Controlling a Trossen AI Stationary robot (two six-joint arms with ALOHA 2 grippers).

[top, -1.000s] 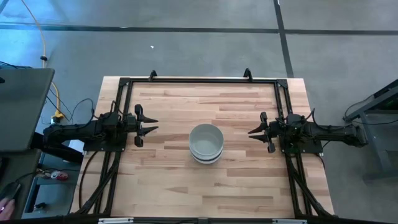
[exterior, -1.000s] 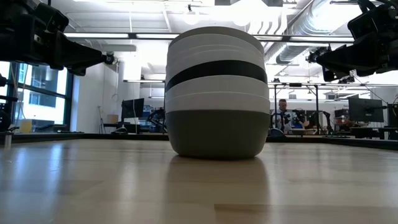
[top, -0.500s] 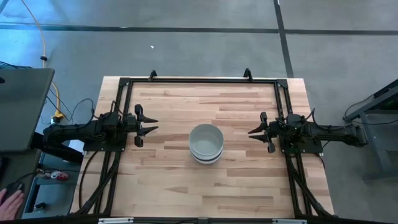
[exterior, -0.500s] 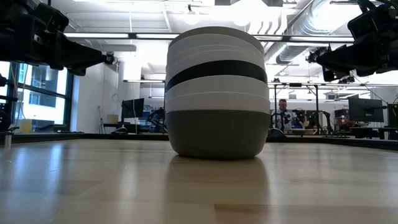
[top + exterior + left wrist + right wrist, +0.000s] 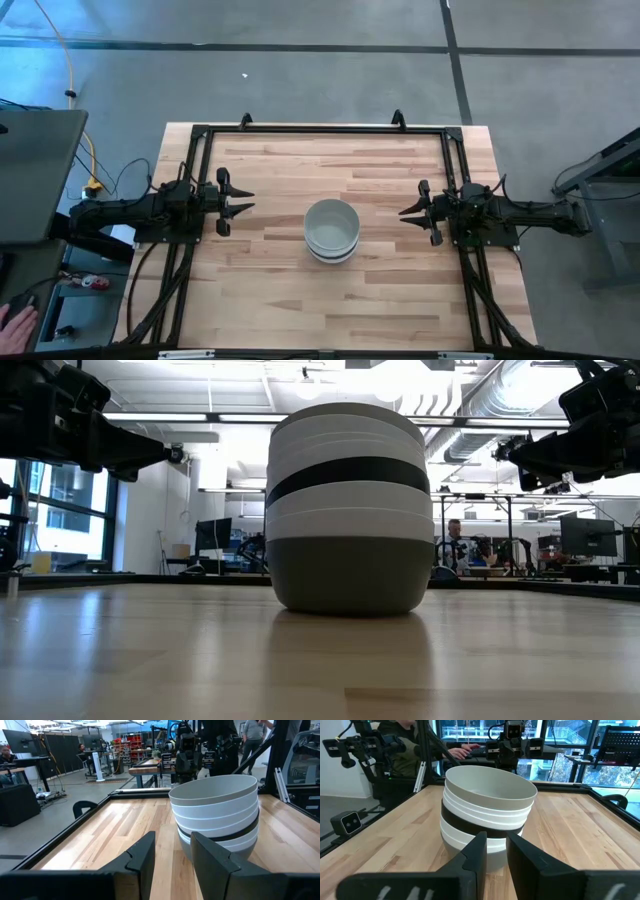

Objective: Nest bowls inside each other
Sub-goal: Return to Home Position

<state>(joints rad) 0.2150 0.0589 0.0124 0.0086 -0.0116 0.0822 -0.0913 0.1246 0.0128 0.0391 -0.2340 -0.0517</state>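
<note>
One nested stack of bowls [image 5: 331,230] stands by its grey bottom bowl on the middle of the wooden table; it also shows in the low view [image 5: 348,510], the left wrist view [image 5: 218,810] and the right wrist view [image 5: 487,820]. White bowls lie above the grey one, with a black band between them and a pale grey bowl on top. My left gripper [image 5: 246,200] hovers open to the stack's left, above the table. My right gripper [image 5: 405,212] hovers nearly shut to its right. Neither touches the stack.
A black metal frame [image 5: 320,128] runs around the table's far and side edges. Bare wood lies all around the stack. A person's hand [image 5: 12,322] shows off the table at the near left. People and desks fill the room beyond.
</note>
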